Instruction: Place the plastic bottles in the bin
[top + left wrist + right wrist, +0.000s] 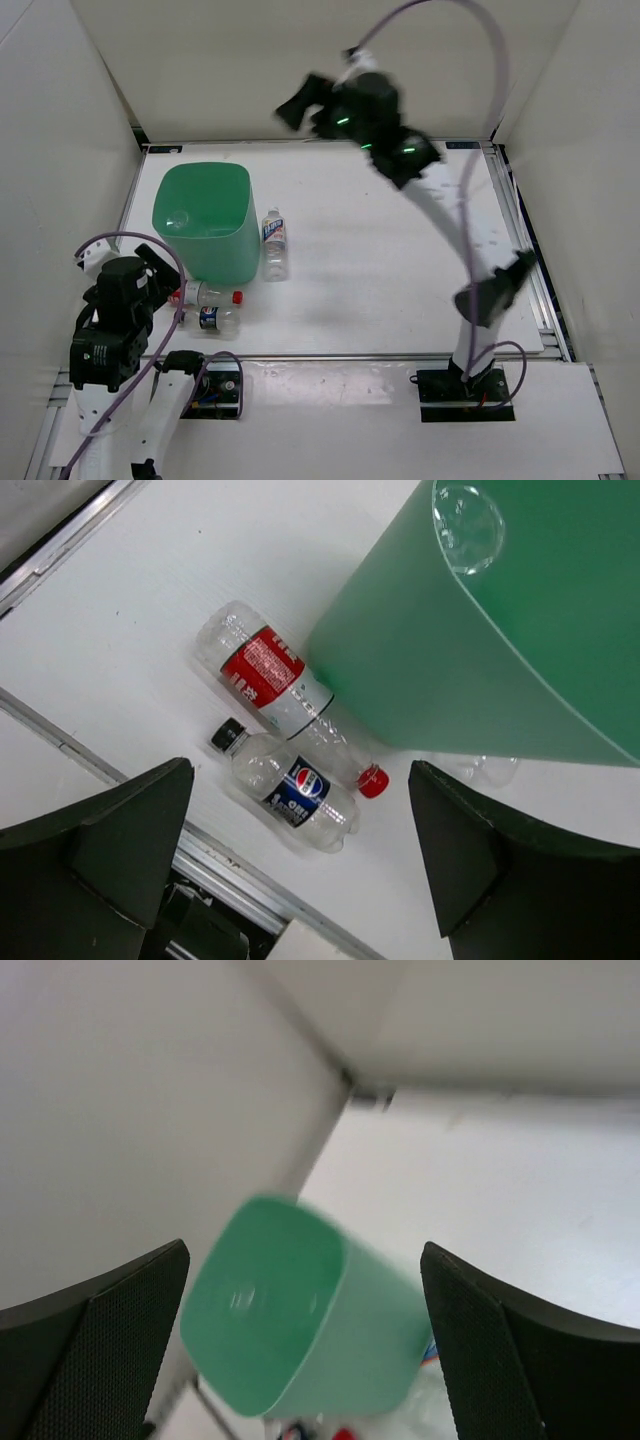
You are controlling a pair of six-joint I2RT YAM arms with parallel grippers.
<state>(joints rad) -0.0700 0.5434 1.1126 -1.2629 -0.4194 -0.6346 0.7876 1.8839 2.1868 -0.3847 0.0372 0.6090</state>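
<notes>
Both pincers released: one clear bottle in the bin, three bottles lying on the surface.

Nearest to me, the left pincer (300, 770) hangs with its jaws spread wide and nothing between them, above two bottles lying side by side near the front edge of the surface (380, 270). The dark-blue-label bottle (295, 790) is the nearer of the two. The red-label bottle (262, 670) lies just beyond it, its red cap end close against the foot of the bin (420, 660). The bin stands upright, and I see the unlabelled bottle (468, 525) inside it. The white-blue-label bottle (274, 240) lies just beside the bin's right wall. Farthest out, the right pincer (302, 1250) is raised high over the back of the surface, jaws apart and empty, with the bin's opening below it.
</notes>
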